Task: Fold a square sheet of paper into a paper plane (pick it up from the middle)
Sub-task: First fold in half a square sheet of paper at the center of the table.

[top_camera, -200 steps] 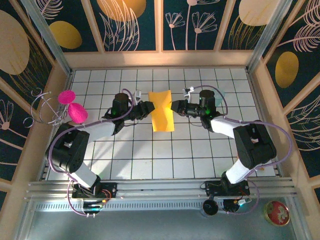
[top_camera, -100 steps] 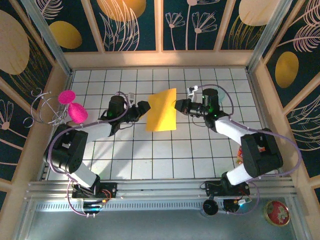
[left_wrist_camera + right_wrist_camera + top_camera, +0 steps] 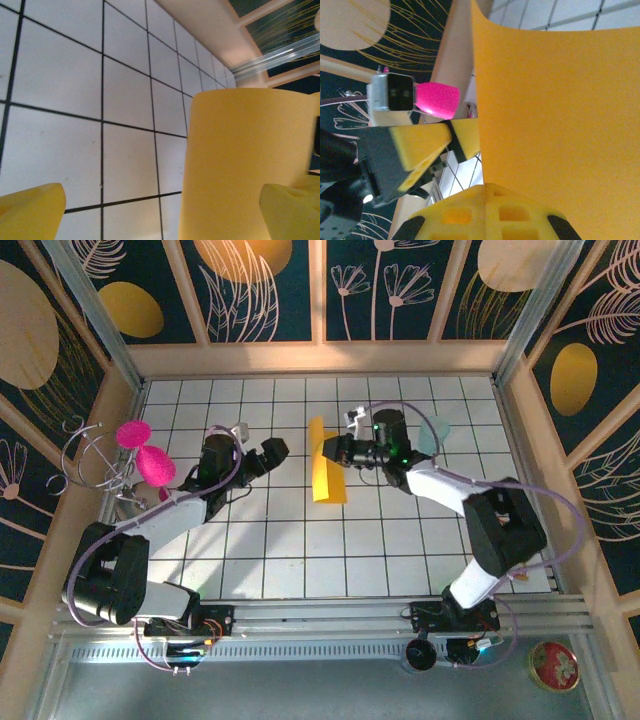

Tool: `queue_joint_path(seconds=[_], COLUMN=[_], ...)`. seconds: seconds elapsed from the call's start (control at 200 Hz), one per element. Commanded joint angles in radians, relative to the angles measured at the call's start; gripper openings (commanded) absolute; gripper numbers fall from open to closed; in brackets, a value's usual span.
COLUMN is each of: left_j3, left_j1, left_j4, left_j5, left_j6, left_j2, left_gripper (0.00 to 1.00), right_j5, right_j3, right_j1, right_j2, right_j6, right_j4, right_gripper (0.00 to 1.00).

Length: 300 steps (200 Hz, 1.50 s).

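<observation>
The square sheet of paper (image 3: pixel 240 165) runs off the left wrist view's bottom edge.

1. The table (image 3: pixel 300 560) fills the middle of the top view: a white tiled top ruled by dark grid lines; a pale wooden wall (image 3: pixel 320 358) borders its far side.
2. At the left edge of the frame a glittery pink ornament (image 3: pixel 150 465) with thin wire loops (image 3: pixel 90 455) sits where the tiles meet the side wall.
3. Upper right of centre, a pale teal cup (image 3: pixel 438 432) stands on the tiles.
4. The square sheet of paper (image 3: pixel 325 465) stands on edge over the centre tiles; whether its lower edge touches them cannot be told.
</observation>
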Motion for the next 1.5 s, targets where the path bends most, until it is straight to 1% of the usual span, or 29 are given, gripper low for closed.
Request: queue_joint_path(seconds=[0.0,0.03,0.075,0.215,0.33,0.476,0.606,0.701,0.781,0.826,1.086,1.231,1.331,1.362,1.462,1.497], left_j3=[-0.035,-0.041,-0.043,-0.030,-0.005,0.059,0.106,0.130,0.154,0.171,0.236,0.266,0.301,0.302,0.302,0.302], left_j1=[0.004,0.004,0.004,0.001,-0.014,-0.054,-0.103,-0.127,-0.139,-0.144,-0.169,-0.175,-0.183,-0.185,-0.186,-0.187], left_j4=[0.019,0.023,0.017,-0.007,-0.012,-0.076,-0.108,-0.107,-0.114,-0.124,-0.203,-0.209,-0.256,-0.274,-0.322,-0.338], left_j5=[0.029,0.041,0.052,0.099,0.122,0.087,0.030,0.010,-0.001,-0.011,-0.082,-0.084,-0.112,-0.122,-0.149,-0.157], left_j6=[0.022,0.020,0.019,0.022,0.018,0.020,0.006,-0.015,-0.031,-0.037,-0.082,-0.097,-0.092,-0.086,-0.061,-0.050], left_j2=[-0.005,0.004,0.024,0.110,0.172,0.235,0.273,0.302,0.321,0.362,0.437,0.476,0.509,0.518,0.547,0.555], left_gripper=[0.99,0.99,0.96,0.87,0.79,0.72,0.70,0.69,0.67,0.65,0.56,0.46,0.37,0.34,0.27,0.26], right_j5=[-0.039,-0.041,-0.041,-0.027,-0.019,0.005,0.015,0.022,0.004,-0.011,-0.103,-0.132,-0.134,-0.128,-0.092,-0.071], right_j3=[-0.067,-0.079,-0.086,-0.108,-0.121,-0.093,-0.040,-0.002,0.022,0.041,0.152,0.182,0.196,0.194,0.165,0.152], right_j1=[-0.003,-0.003,-0.006,-0.025,-0.042,-0.060,-0.063,-0.068,-0.073,-0.075,-0.081,-0.091,-0.104,-0.111,-0.144,-0.158], right_j2=[0.093,0.116,0.146,0.221,0.250,0.270,0.293,0.315,0.334,0.345,0.416,0.444,0.449,0.438,0.379,0.352], right_j6=[0.180,0.201,0.210,0.205,0.185,0.095,0.007,-0.042,-0.063,-0.074,-0.128,-0.136,-0.151,-0.156,-0.159,-0.161], right_j4=[0.304,0.343,0.363,0.360,0.343,0.218,0.102,0.029,0.009,0.000,-0.079,-0.104,-0.141,-0.152,-0.161,-0.166], right_gripper=[0.00,0.00,0.00,0.00,0.00,0.00,0.00,0.00,0.00,0.00,0.00,0.00,0.00,0.02,0.18,0.21])
